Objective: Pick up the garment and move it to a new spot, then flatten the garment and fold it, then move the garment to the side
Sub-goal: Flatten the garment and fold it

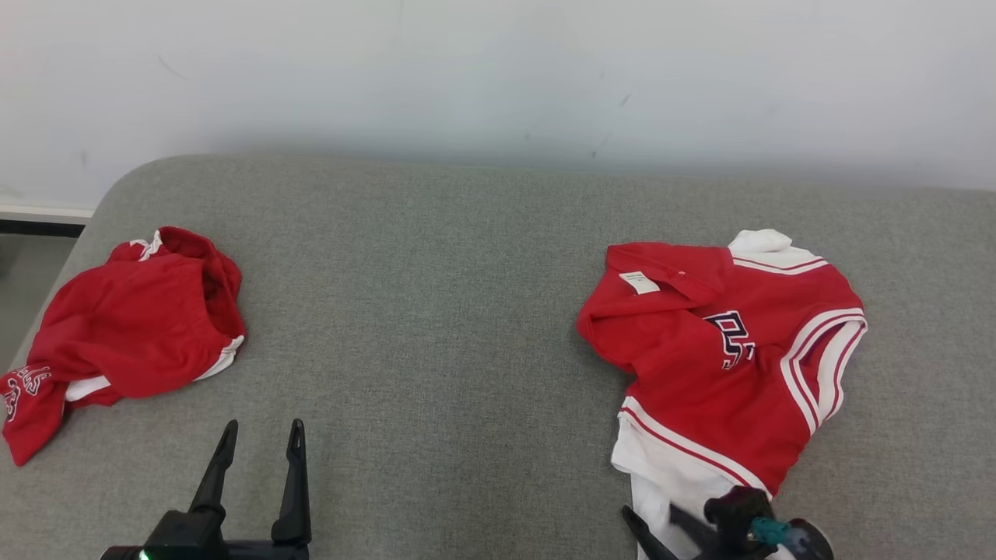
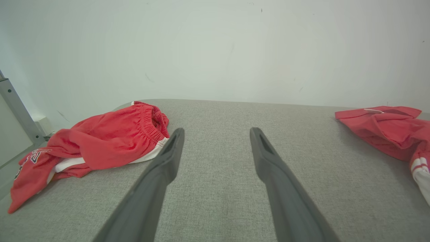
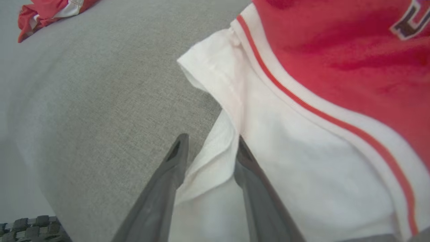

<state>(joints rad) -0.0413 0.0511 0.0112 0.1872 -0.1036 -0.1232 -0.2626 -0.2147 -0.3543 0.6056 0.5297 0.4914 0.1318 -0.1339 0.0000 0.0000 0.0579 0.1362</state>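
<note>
While the pick-up is barely begun, the head view has the red jersey (image 1: 724,350) crumpled on the right of the grey cushion (image 1: 436,311). The right gripper (image 1: 650,515) is at the jersey's white near hem, and the left gripper (image 1: 263,428) hangs near the red shorts (image 1: 132,334). From the left wrist, that gripper's fingers stand wide apart over bare cushion. From the right wrist, the two fingers straddle a white fold (image 3: 215,161), apart and not yet pinched. Next, I reckon, they must bite through every layer before lifting. Nothing here serves as a container; both garments lie loose.
</note>
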